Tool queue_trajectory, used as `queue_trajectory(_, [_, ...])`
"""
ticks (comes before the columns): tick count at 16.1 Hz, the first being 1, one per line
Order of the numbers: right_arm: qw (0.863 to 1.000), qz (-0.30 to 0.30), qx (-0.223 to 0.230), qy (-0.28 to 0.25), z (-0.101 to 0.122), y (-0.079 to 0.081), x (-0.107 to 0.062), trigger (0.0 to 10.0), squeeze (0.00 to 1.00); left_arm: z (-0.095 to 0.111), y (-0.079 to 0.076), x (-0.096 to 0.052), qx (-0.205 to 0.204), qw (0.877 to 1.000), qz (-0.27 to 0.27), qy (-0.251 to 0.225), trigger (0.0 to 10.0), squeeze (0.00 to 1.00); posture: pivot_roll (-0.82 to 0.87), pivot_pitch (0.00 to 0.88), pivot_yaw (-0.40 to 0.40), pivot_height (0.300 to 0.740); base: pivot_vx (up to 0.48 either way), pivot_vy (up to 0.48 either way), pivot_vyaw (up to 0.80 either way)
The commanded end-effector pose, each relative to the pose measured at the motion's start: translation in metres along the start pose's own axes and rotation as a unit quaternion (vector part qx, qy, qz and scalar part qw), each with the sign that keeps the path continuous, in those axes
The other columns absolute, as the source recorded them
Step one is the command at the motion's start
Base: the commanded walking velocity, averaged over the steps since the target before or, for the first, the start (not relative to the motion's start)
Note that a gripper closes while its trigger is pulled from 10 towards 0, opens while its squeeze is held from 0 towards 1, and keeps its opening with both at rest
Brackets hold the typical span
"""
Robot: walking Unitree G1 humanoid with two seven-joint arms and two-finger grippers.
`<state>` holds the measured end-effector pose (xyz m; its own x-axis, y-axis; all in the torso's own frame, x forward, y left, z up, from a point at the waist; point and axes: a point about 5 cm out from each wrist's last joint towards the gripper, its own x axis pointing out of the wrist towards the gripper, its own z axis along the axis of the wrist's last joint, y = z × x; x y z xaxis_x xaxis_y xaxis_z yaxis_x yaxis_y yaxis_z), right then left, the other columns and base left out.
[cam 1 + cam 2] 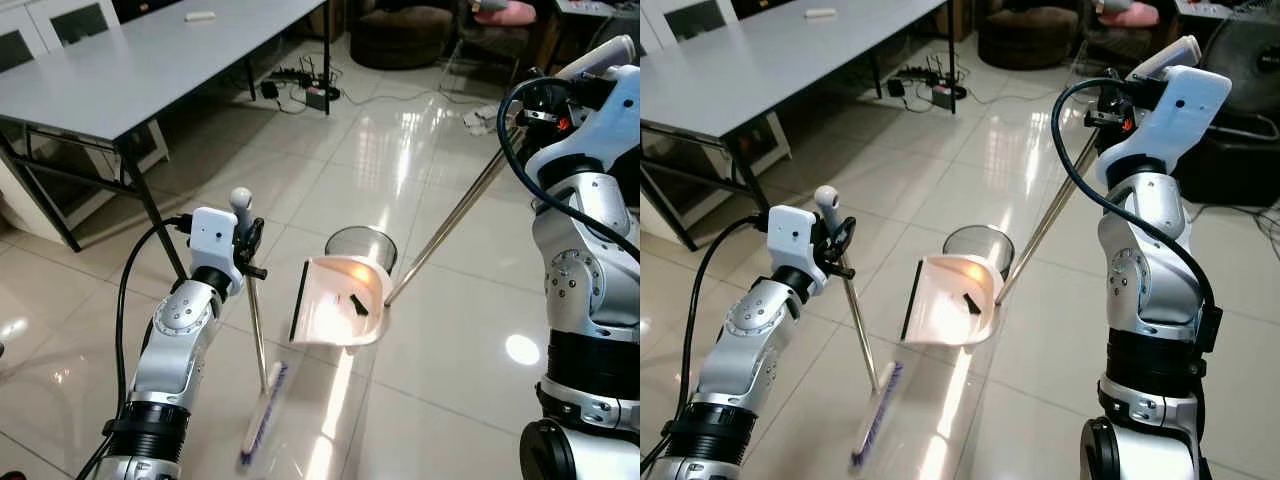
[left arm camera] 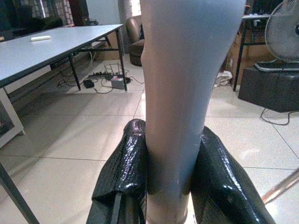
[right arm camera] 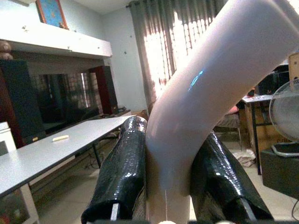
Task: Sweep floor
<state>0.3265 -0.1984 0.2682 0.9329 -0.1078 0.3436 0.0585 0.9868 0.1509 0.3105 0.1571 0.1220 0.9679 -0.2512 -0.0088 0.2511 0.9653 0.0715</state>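
Note:
My left gripper (image 1: 250,240) is shut on the grey top of the broom handle (image 2: 180,93). The handle's thin pole runs down to the purple-bristled broom head (image 1: 262,415), which rests on the tiled floor. My right gripper (image 1: 1110,105) is raised high and shut on the white grip (image 3: 187,126) of the dustpan's long metal pole (image 1: 450,220). The white dustpan (image 1: 340,300) is tilted up against a dark round bin (image 1: 362,245), and a small dark scrap (image 1: 355,303) lies in the pan.
A grey table (image 1: 130,60) on black legs stands at the left, close to my left arm. Behind it, a power strip and cables (image 1: 300,90) lie on the floor. A dark pouf (image 1: 405,35) is at the back, and a fan (image 2: 282,32) stands on a black box (image 2: 271,86).

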Motion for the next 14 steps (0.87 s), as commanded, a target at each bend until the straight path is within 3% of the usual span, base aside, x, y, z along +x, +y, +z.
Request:
queue_trajectory(1, [0.999, -0.008, 0.006, -0.037, 0.017, -0.002, 0.002, 10.0, 0.00, 0.011, 0.002, 0.002, 0.012, 1.000, 0.003, -0.025, 10.0, 0.00, 0.01, 0.000, 0.030, 0.740, 0.345, 0.000, 0.00])
queue_trajectory(4, [0.999, -0.014, 0.007, -0.045, 0.021, -0.007, 0.003, 10.0, 0.00, 0.011, 0.002, 0.001, 0.012, 1.000, 0.003, -0.024, 10.0, 0.00, 0.01, 0.005, 0.032, 0.740, 0.347, 0.000, -0.66])
queue_trajectory(9, [0.999, -0.016, 0.006, -0.038, 0.016, -0.010, -0.001, 10.0, 0.00, 0.007, 0.005, -0.003, 0.016, 1.000, 0.008, -0.019, 10.0, 0.00, 0.02, 0.000, 0.030, 0.740, 0.377, 0.000, 0.00])
queue_trajectory(14, [0.999, -0.012, 0.020, -0.047, 0.017, -0.004, 0.008, 10.0, 0.00, 0.016, 0.012, 0.005, 0.021, 0.999, 0.021, -0.031, 10.0, 0.00, 0.03, 0.003, 0.033, 0.740, 0.403, 0.000, 0.00])
